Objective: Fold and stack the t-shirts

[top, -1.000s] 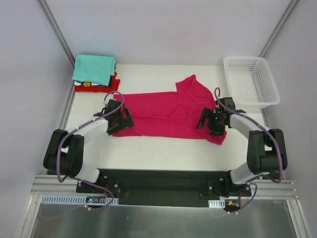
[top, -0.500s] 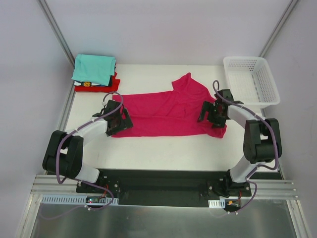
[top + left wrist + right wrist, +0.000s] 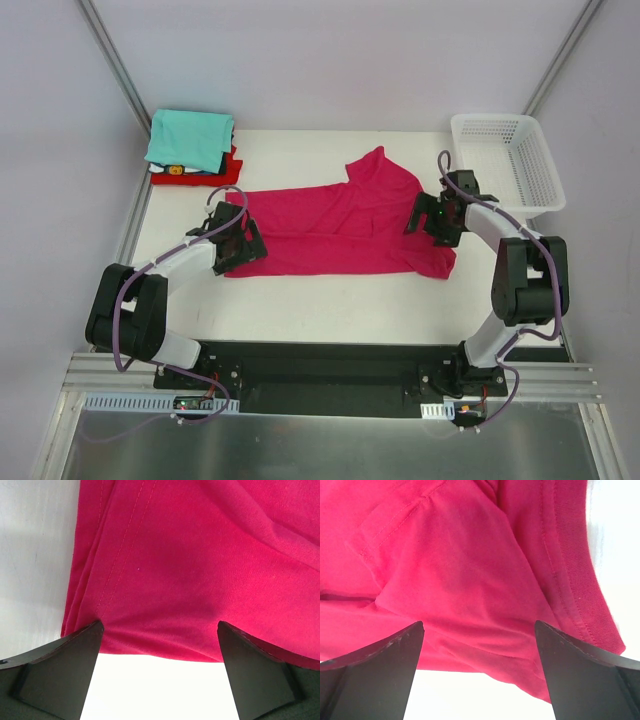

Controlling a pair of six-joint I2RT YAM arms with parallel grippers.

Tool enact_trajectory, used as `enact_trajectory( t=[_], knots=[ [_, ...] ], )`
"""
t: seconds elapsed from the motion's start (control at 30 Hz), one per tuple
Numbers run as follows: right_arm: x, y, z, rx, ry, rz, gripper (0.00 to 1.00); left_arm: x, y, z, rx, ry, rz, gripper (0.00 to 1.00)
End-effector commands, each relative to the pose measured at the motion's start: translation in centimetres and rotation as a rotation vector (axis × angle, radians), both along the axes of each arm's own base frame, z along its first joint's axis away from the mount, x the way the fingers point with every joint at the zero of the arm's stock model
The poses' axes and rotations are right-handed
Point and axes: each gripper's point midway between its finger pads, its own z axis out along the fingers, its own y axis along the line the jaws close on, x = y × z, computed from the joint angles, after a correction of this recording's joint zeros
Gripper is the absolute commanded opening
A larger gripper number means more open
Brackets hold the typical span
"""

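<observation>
As the right gripper (image 3: 430, 222) was shifted farther back over the magenta t-shirt (image 3: 340, 228), it & the left gripper (image 3: 238, 245) were held spread, nothing pinched, so the next fold was judged pending.

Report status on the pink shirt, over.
Left gripper, right gripper open, one over each end. Magenta t-shirt folded lengthwise, not yet stacked. Basket off to the right.
</observation>
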Motion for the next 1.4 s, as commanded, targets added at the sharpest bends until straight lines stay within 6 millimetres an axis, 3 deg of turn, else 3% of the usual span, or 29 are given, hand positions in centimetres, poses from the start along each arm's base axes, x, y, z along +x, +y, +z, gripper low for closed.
enact_trajectory(
  t=[0.0, 0.3, 0.53, 0.9, 1.2, 1.37],
  knots=[
    [-0.5, 1.2, 2.1, 0.07, -0.039, 0.042, 0.96, -1.2, 1.3, -0.4, 0.046, 0.035, 0.002, 0.99],
    [-5.1, -1.0, 2.2, -0.047, 0.01, -0.007, 0.96, -1.1, 1.3, -0.1, 0.045, 0.03, 0.006, 0.99],
    [-6.7, -1.5, 1.6, -0.072, 0.032, -0.002, 0.98, -2.0, 2.6, -0.4, 0.089, 0.073, 0.056, 0.99],
    [-6.3, -1.0, 1.1, -0.046, 0.031, -0.002, 0.96, -2.9, 4.5, 0.0, 0.089, 0.097, 0.144, 0.99],
    [-6.3, -0.3, 0.4, 0.002, 0.051, 0.002, 0.9, -3.0, 4.5, 0.0, 0.083, 0.105, 0.149, 0.99],
    [-6.2, 0.4, -0.1, 0.039, 0.057, 0.011, 0.7, -3.0, 4.4, 0.1, 0.078, 0.104, 0.145, 0.99]
  ],
)
